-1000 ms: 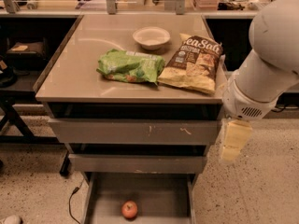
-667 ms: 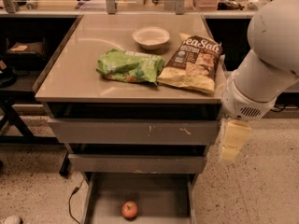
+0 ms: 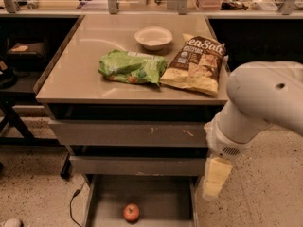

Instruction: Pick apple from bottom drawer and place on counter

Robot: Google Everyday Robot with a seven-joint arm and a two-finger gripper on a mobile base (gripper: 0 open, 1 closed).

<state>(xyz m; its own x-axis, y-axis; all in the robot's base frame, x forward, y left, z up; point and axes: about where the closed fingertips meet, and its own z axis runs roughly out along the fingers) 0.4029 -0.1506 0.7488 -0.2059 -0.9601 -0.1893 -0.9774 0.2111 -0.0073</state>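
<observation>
Apple (image 3: 131, 212) sits on the flat grey floor of the bottom drawer (image 3: 156, 195), which is pulled out toward us at the lower edge of the view. The fruit is small and red-orange. It lies left of the drawer's middle, away from both side rails.

Above the open drawer we see two closed grey drawers (image 3: 128, 134) with scuffed fronts, one over the other. On top of them is the counter (image 3: 75, 77), a broad, glossy tan surface. Three things rest on it: a green bag (image 3: 131, 67) near the middle, a brown and yellow chip bag (image 3: 194, 65) touching the green bag's right end, and a pale shallow bowl (image 3: 153, 37) just behind them.

A thick white arm (image 3: 258, 105) comes in from the right. The gripper (image 3: 215, 178), pale yellow, hangs from its lower end. It is just outside the cabinet's right front corner, level with the lower closed drawer. It is above and to the right of the open drawer, well apart from the apple. We cannot tell whether the gripper is open or closed.

A cluttered bench (image 3: 94, 6) runs along the back. A dark cable (image 3: 73, 203) trails on the speckled floor (image 3: 265, 197), left of the open drawer.
</observation>
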